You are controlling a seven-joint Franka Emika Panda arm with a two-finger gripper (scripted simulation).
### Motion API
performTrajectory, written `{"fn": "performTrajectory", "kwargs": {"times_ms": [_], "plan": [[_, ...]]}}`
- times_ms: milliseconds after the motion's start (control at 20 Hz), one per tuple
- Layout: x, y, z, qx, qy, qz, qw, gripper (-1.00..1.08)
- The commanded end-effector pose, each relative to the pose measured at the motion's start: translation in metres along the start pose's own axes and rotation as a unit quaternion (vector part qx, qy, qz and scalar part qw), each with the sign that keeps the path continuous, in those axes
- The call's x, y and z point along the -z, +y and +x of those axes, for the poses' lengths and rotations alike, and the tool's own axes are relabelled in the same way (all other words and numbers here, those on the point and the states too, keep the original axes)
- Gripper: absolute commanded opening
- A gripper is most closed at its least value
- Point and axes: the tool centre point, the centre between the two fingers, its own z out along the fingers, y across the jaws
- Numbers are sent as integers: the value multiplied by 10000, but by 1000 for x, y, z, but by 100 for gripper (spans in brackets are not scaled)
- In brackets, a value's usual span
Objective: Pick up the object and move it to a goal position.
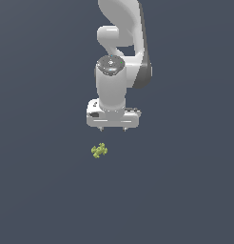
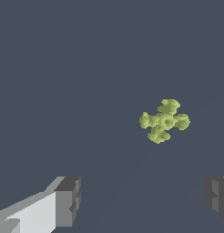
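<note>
Jaws stand spread wide and empty on the gripper (image 1: 112, 129), which hangs above the worktop (image 1: 38, 190), leaving room to straddle the lumpy yellow-green object (image 1: 99, 150). It lies on the worktop near the gripper, not between the fingers (image 2: 68, 200), so alignment likely comes first.

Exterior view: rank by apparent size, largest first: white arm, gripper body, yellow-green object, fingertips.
1. White arm, by far the largest.
2. Gripper body, the wide block under the wrist.
3. Yellow-green object, a small knobbly lump.
4. Fingertips, tiny stubs below the body; both look alike, so unranked between them.
</note>
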Motion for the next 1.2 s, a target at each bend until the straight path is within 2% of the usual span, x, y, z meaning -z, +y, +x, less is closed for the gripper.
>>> {"fn": "performTrajectory", "kwargs": {"times_ms": [0,750,1150], "plan": [[0,0,0,0,0,0,10000,100],[8,9,-3,-209,-38,12,9998,100],[-2,15,2,-738,-35,35,9973,100]]}}
